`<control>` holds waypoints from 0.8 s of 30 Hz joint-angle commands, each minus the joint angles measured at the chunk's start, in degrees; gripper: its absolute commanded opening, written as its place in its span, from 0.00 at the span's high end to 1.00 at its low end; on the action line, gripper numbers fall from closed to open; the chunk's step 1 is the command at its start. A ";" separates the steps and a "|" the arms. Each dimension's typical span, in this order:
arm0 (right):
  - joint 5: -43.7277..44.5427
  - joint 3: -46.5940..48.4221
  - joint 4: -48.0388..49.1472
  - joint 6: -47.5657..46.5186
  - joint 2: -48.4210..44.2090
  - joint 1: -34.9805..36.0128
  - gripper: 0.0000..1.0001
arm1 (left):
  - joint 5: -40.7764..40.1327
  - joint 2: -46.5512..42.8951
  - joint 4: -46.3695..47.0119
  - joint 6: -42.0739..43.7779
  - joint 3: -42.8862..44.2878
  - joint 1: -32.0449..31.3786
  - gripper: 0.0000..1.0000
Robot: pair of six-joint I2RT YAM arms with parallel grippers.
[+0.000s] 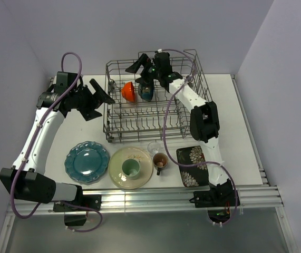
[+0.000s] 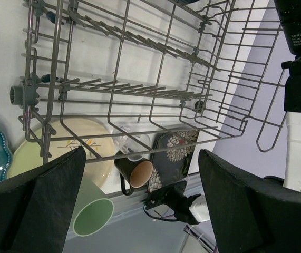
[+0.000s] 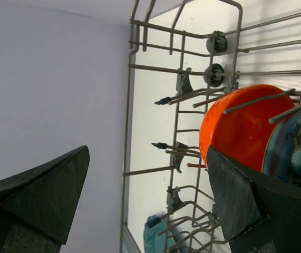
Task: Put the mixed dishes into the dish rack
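Right wrist view: right gripper spread wide, empty; red-orange bowl stands on edge in dish rack just beside one finger (dark bowl next to it). Left gripper also spread.

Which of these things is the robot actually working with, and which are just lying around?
Part of the job: dish rack, red-orange bowl and dark bowl in it; teal plate, cream plate, pale green cup, brown mug, clear glass, black floral plate.
Just there: purple cables, metal rail, table.
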 commanded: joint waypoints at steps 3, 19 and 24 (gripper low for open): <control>1.65 -4.18 -2.00 -5.57 -3.93 0.18 0.00 | -0.05 -3.15 1.82 -0.97 -0.82 0.20 0.06; 16.15 -9.81 -22.64 -25.17 -29.22 1.76 0.00 | -10.86 -7.80 -9.43 2.72 -2.83 -10.43 0.12; 13.35 -20.51 -25.36 -22.98 -39.16 1.94 0.00 | -13.06 -11.93 -12.15 0.88 -6.25 -12.63 0.15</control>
